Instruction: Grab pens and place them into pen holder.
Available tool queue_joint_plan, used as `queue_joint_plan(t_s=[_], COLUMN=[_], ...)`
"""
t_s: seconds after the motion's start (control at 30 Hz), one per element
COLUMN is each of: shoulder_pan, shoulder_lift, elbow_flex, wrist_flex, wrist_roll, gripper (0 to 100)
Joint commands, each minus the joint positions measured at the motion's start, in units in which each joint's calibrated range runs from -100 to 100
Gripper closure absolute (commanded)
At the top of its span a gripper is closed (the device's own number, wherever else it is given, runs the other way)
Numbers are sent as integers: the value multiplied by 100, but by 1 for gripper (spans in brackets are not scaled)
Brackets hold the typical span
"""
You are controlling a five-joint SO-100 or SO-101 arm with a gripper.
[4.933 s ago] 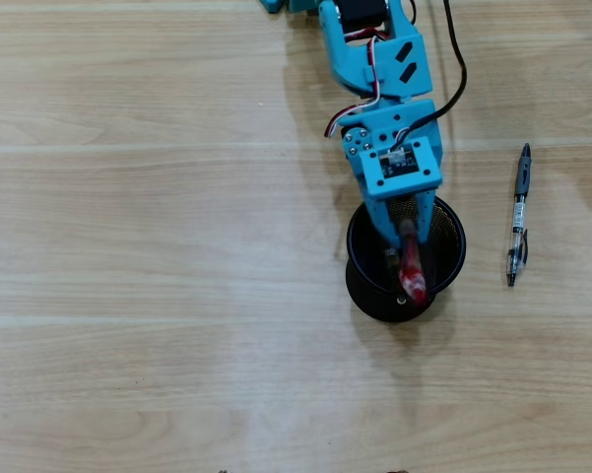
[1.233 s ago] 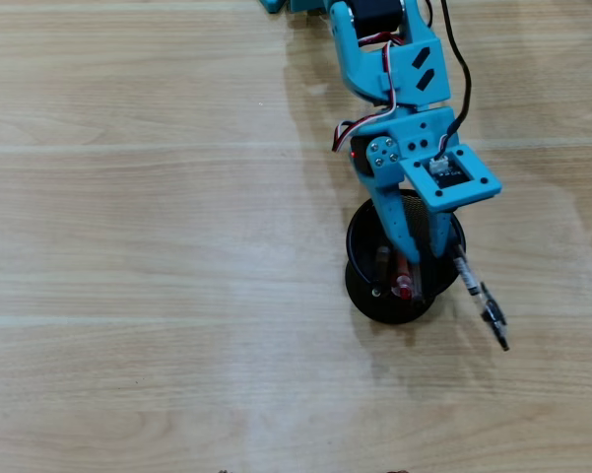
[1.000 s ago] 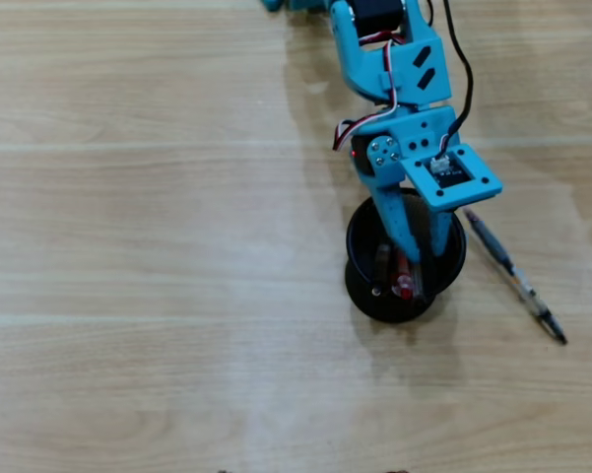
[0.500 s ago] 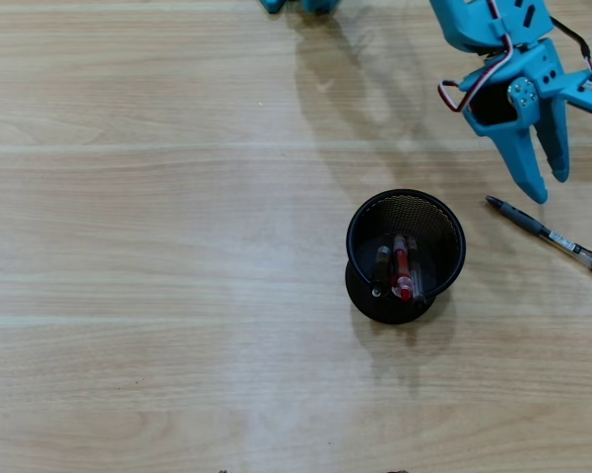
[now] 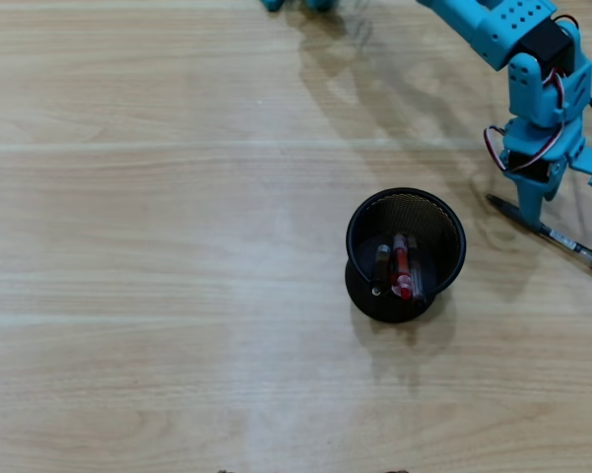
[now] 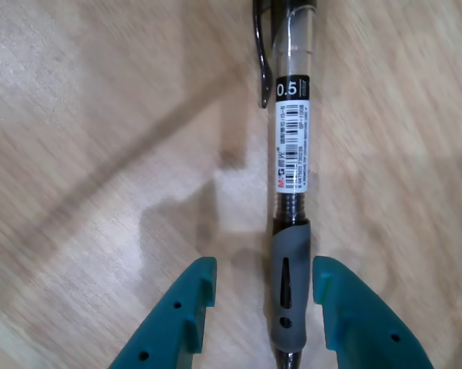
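While the teal two-finger tool (image 6: pixel 263 286) stands open astride the slim clear-barrelled pen (image 6: pixel 294 192) on the wooden surface (image 5: pixel 158 227), at three o'clock from the black mesh holder (image 5: pixel 406 254), its grey rubber grip looks the surest hold on a light, stiff, roll-prone body.

Teal hand (image 6: pixel 263 286) — clear pen's grey grip between open fingers, black mesh holder (image 5: pixel 406 254), probably red inside.

Pens (image 5: pixel 398 264) inside pen holder (image 5: pixel 361 225)
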Motion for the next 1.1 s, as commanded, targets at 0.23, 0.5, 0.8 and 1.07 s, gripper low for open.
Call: queue_joint_plan(t_s=[0.23, 0.5, 0.8, 1.07], shoulder_pan=[99, 148, 212, 1027], shoulder_lift=[100, 615, -289, -2927], elbow_flex=[161, 215, -2, 505], wrist_flex=[-258, -438, -370, -2063], wrist_roll=[53, 16, -20, -93], gripper=[85, 93, 98, 98])
